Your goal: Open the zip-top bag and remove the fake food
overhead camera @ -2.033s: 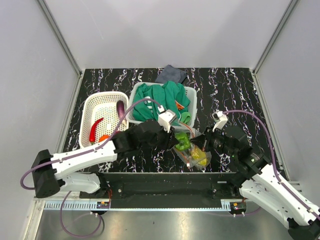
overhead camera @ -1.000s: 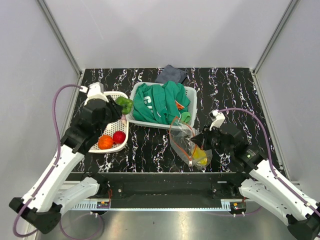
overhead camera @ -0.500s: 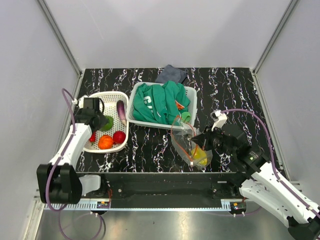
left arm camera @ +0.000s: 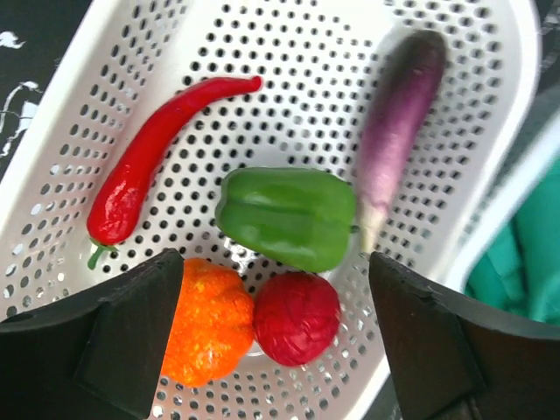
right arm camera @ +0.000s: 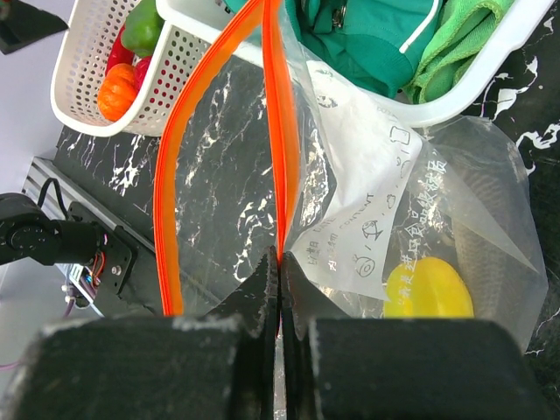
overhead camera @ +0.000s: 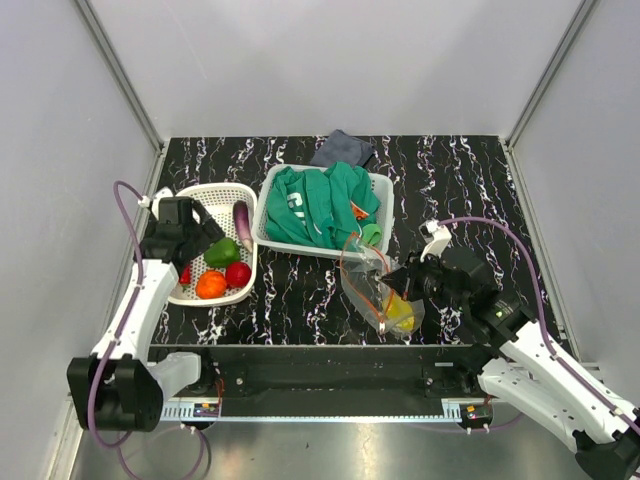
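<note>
The zip-top bag point(overhead camera: 372, 288) stands open on the black table, its orange-red strip point(right arm camera: 276, 131) pinched in my shut right gripper point(right arm camera: 278, 259) point(overhead camera: 396, 281). A yellow piece point(right arm camera: 427, 290) point(overhead camera: 402, 313) lies inside the bag. My left gripper point(left arm camera: 273, 267) point(overhead camera: 200, 240) hangs open over the white perforated basket point(left arm camera: 523, 61) point(overhead camera: 210, 192), holding nothing. In that basket lie a green pepper point(left arm camera: 284, 217) point(overhead camera: 222, 252), a red chili point(left arm camera: 147, 159), a purple eggplant point(left arm camera: 398, 114), an orange round fruit point(left arm camera: 210, 319) and a red round fruit point(left arm camera: 297, 317).
A second white basket point(overhead camera: 384, 188) full of green clothing point(overhead camera: 322, 205) stands right behind the bag. A grey cloth point(overhead camera: 342, 148) lies at the back. Grey walls close in both sides, and a metal rail point(overhead camera: 330, 412) runs along the near edge.
My left gripper has opened and the green pepper now lies in the white basket below it. The right gripper and bag have stayed put.
</note>
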{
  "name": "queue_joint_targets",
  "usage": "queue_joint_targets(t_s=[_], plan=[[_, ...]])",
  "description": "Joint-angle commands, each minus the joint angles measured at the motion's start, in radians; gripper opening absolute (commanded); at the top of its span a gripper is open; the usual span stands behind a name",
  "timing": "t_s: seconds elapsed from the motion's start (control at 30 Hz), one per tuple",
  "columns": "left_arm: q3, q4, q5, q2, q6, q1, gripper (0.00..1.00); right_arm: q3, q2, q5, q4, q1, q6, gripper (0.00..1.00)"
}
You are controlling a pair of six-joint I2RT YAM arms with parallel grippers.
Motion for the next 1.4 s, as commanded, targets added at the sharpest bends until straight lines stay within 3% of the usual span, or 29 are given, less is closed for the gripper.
queue_joint_targets(t_s=[0.0, 0.13, 0.27, 0.37, 0.47, 0.67, 0.93, 1.37], plan=[[0.012, 0.064, 0.168, -0.11, 0.052, -0.016, 0.83, 0.045, 0.006, -0.017, 0.024, 0.006, -0.002, 0.0], [-0.009, 0.145, 0.311, -0.225, 0.066, -0.124, 0.77, 0.051, 0.015, -0.017, 0.028, 0.004, 0.002, 0.0], [-0.009, 0.254, 0.477, -0.252, 0.036, -0.269, 0.63, 0.055, 0.026, -0.028, 0.045, 0.004, 0.015, 0.0], [0.0, 0.371, 0.454, -0.266, 0.043, -0.522, 0.58, 0.06, 0.041, -0.049, 0.064, 0.006, 0.028, 0.0], [0.0, 0.444, 0.43, -0.228, 0.055, -0.701, 0.44, 0.057, 0.047, -0.063, 0.079, 0.004, 0.045, 0.0], [0.043, 0.481, 0.278, -0.079, 0.094, -0.961, 0.33, 0.052, 0.047, -0.091, 0.114, 0.004, 0.078, 0.0], [0.17, 0.462, 0.195, 0.07, 0.125, -1.087, 0.27, 0.019, 0.11, -0.215, 0.234, 0.006, 0.159, 0.0], [0.167, 0.348, 0.086, 0.056, 0.069, -1.096, 0.17, 0.008, 0.156, -0.285, 0.358, 0.006, 0.206, 0.0]])
